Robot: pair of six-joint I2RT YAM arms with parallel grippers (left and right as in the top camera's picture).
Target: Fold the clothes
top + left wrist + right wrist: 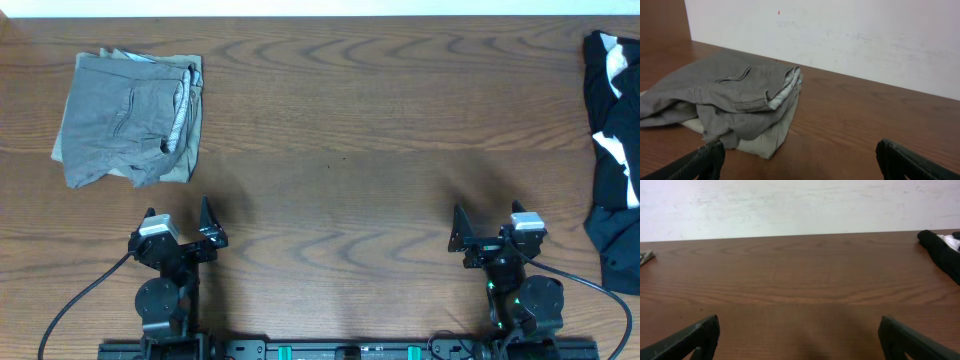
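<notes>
Folded grey shorts with khaki trim (pixel 130 118) lie at the far left of the table; they fill the left part of the left wrist view (pixel 730 100). A heap of black-and-white garments (pixel 612 150) lies at the right edge; a bit of it shows in the right wrist view (pixel 942 247). No plain black-navy T-shirt can be told apart from that heap. My left gripper (pixel 180 222) is open and empty near the front edge, its fingertips (pixel 800 160) just short of the shorts. My right gripper (pixel 487 225) is open and empty over bare wood (pixel 800 337).
The brown wooden table (pixel 340 150) ends at a white wall (pixel 790 205) at the back. The arm bases and cables (pixel 340 350) sit along the front edge.
</notes>
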